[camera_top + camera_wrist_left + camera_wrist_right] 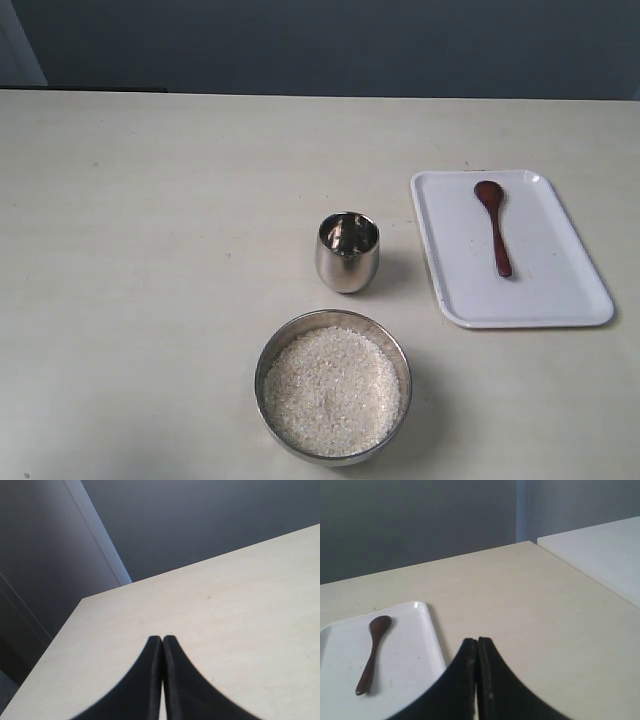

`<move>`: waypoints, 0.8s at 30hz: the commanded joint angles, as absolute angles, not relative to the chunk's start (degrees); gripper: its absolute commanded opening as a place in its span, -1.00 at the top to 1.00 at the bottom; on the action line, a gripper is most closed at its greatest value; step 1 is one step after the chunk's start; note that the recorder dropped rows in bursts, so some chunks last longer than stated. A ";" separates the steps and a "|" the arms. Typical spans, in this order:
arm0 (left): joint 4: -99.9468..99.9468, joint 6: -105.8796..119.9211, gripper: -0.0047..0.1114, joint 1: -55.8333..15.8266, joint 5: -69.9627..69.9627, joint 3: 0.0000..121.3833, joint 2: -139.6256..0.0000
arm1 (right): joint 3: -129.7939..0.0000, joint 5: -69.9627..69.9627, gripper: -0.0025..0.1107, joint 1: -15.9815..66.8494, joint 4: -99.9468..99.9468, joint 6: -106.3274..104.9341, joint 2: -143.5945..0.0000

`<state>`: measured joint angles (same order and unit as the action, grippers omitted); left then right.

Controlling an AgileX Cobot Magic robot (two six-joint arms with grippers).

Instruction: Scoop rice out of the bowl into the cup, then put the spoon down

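The steel bowl (268, 352) sits at the table's front centre, filled with white rice (332, 390). Just behind it stands the small steel cup (347, 252), upright. The dark wooden spoon (494, 226) lies on a white tray (555, 296) to the right, head pointing away; the right wrist view also shows the spoon (372, 653) on the tray (415, 660). My right gripper (477, 640) is shut and holds nothing, hovering beside the tray's edge. My left gripper (162, 638) is shut on nothing, over bare table. Neither gripper shows in the exterior view.
The pale table (150, 250) ends at a far edge against a dark wall. A table corner (82, 600) shows in the left wrist view. A second white surface (600, 550) stands beyond the table's edge in the right wrist view.
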<state>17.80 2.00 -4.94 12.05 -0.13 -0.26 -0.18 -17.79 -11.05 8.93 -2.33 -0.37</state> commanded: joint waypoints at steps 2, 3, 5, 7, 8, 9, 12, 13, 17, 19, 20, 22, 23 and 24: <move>17.46 1.63 0.91 -5.26 11.71 0.00 0.00 | 0.00 -17.44 0.97 -11.27 8.92 -2.92 0.00; 17.46 1.63 0.91 -5.26 11.71 0.00 0.00 | 0.00 -17.44 0.97 -11.27 9.27 -2.92 0.00; 17.46 1.63 0.91 -5.26 11.71 0.00 0.00 | 0.00 -17.22 0.97 -11.27 10.50 -2.92 0.00; 17.46 1.63 0.91 -5.26 11.71 0.00 0.00 | 0.00 -17.22 0.97 -11.27 11.01 -2.74 0.00; 17.46 1.63 0.91 -5.26 11.71 0.00 0.00 | 0.00 -17.22 0.97 -11.27 11.01 -2.74 0.00; 17.46 1.63 0.91 -5.26 11.71 0.00 0.00 | 0.00 -17.22 0.97 -11.27 11.01 -2.74 0.00; 17.46 1.63 0.91 -5.26 11.71 0.00 0.00 | 0.00 -17.22 0.97 -11.27 11.01 -2.74 0.00; 17.46 1.63 0.91 -5.26 11.71 0.00 0.00 | 0.00 -17.22 0.97 -11.27 11.01 -2.74 0.00; 17.46 1.63 0.91 -5.26 11.71 0.00 0.00 | 0.00 -17.38 0.97 -11.27 11.00 -2.74 0.00; 17.46 1.63 0.91 -5.26 11.71 0.00 0.00 | 0.00 -17.38 0.97 -11.27 11.00 -2.74 0.00; 17.46 1.63 0.91 -5.26 11.71 0.00 0.00 | 0.00 -17.38 0.97 -11.27 11.00 -2.74 0.00; 17.46 1.63 0.91 -5.26 11.71 0.00 0.00 | 0.00 -17.38 0.97 -11.27 11.00 -2.74 0.00; 17.46 1.63 0.91 -5.26 11.71 0.00 0.00 | 0.00 -17.38 0.97 -11.27 11.00 -2.74 0.00; 17.46 1.63 0.91 -5.26 11.71 0.00 0.00 | 0.00 -17.38 0.97 -11.27 11.00 -2.74 0.00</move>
